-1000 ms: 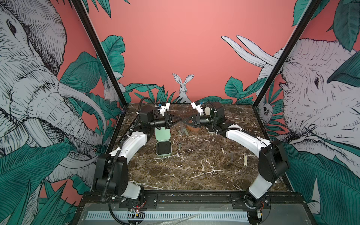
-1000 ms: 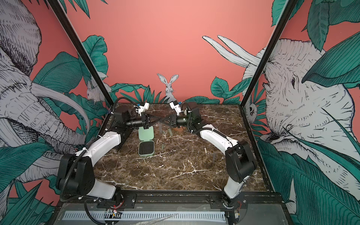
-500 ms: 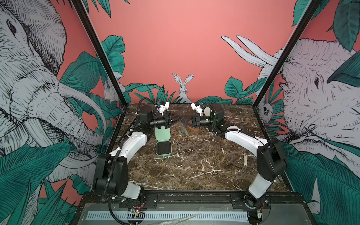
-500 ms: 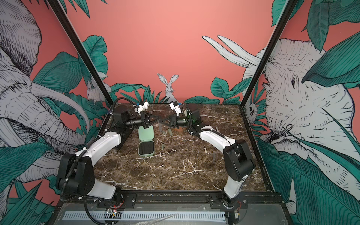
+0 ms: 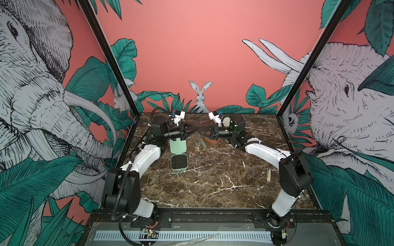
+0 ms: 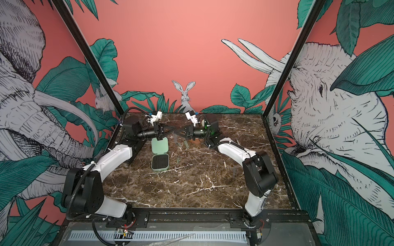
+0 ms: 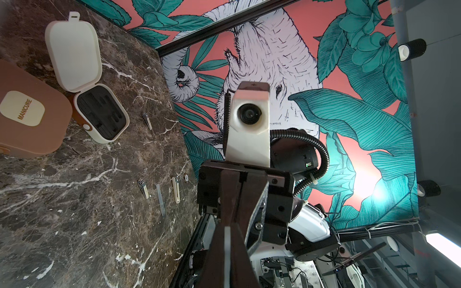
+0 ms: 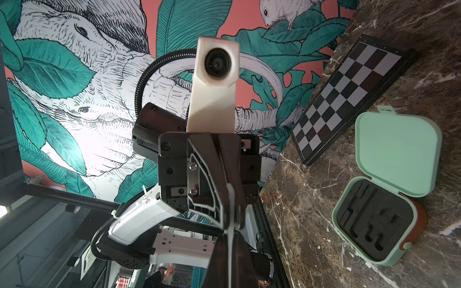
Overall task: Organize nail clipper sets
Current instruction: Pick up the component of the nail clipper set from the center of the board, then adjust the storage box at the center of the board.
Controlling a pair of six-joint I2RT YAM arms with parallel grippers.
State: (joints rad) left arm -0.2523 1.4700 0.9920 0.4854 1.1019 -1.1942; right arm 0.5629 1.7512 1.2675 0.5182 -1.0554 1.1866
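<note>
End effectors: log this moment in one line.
left end effector: shut, empty | right end effector: shut, empty | mint case: open, insert empty

The only word that can be read is "MANICURE", printed in gold-brown capitals on a cream rounded label (image 7: 22, 112) on top of the brown case (image 7: 50, 139) (it lies at the far side, just right of the middle).

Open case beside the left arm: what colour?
Mint green case, clearest in the right wrist view.
</note>
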